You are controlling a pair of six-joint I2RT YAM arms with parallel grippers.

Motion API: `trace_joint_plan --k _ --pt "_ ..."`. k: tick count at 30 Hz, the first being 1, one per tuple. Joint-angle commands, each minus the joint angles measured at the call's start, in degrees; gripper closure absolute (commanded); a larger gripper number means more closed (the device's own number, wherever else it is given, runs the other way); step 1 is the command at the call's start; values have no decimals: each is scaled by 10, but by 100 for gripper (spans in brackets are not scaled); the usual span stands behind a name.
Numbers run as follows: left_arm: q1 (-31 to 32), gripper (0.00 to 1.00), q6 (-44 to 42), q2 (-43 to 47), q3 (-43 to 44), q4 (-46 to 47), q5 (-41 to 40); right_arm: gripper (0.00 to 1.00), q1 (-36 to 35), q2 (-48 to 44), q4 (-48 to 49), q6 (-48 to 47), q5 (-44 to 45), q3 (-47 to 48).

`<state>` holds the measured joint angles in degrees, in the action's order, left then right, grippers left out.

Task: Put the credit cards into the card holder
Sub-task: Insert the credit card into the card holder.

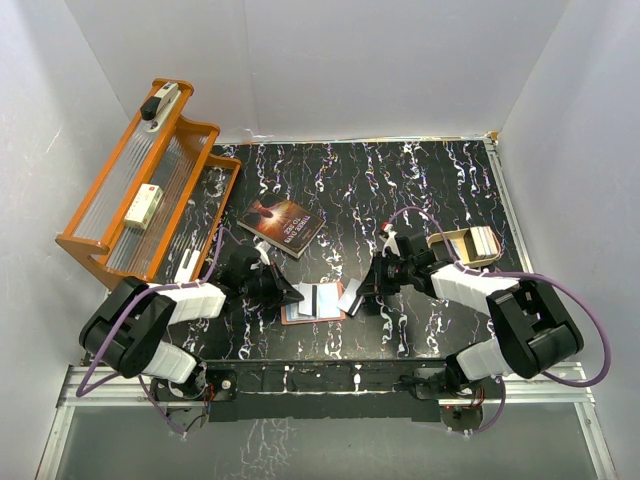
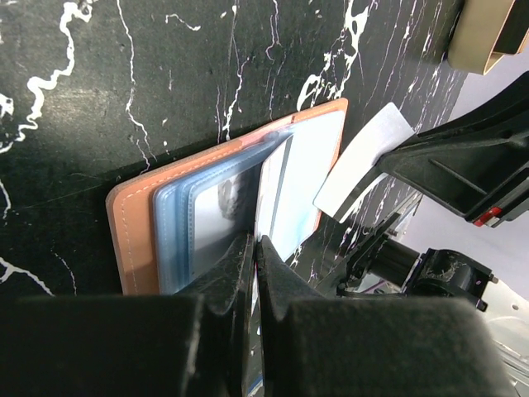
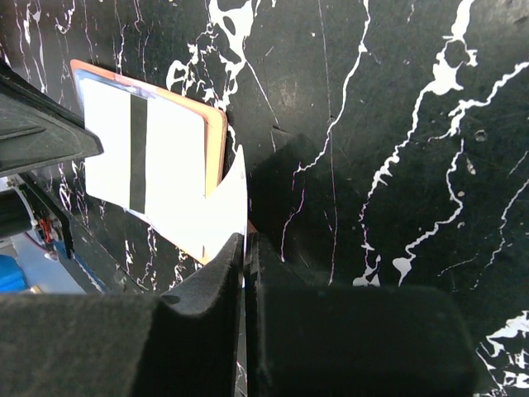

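I can read a few words here. The book (image 1: pixel 282 226) has pale letters on its dark cover, and they read "THREE DAYS TO SEE". The small box (image 1: pixel 143 207) on the orange rack (image 1: pixel 90 255) has a red mark, too tiny to read. The white card (image 2: pixel 364 165) and the striped card (image 3: pixel 145 157) show no words or numbers to me.

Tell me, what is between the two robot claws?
The open card holder lies between the left gripper and right gripper, seen in the top view.

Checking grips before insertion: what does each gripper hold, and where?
Right gripper pinches a white card by one edge; left gripper pinches a clear sleeve of the card holder.
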<state>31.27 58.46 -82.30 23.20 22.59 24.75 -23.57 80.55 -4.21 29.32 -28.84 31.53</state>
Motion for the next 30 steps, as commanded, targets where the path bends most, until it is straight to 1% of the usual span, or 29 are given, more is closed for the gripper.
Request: trace_joint_plan --k 1,5,11,16,27,28,30 --pt "4 100 13 2 -11 5 -15 100 -3 -14 -3 -5 20 -17" --pt "9 100 27 -7 -17 20 -17 100 -3 -20 -3 -3 23 -22" --pt "19 100 34 -17 -16 20 -22 100 -4 -22 4 0 22 -29" --pt "29 100 32 -13 -5 -19 -31 100 -4 -22 4 0 20 -31" --pt "49 100 51 -29 1 11 -49 100 -4 -35 3 14 26 -38" --pt "50 98 51 -29 4 6 -51 100 -4 -37 -2 13 24 -36" --pt "50 91 43 -24 14 -19 -54 100 -4 -45 -16 10 25 -32"
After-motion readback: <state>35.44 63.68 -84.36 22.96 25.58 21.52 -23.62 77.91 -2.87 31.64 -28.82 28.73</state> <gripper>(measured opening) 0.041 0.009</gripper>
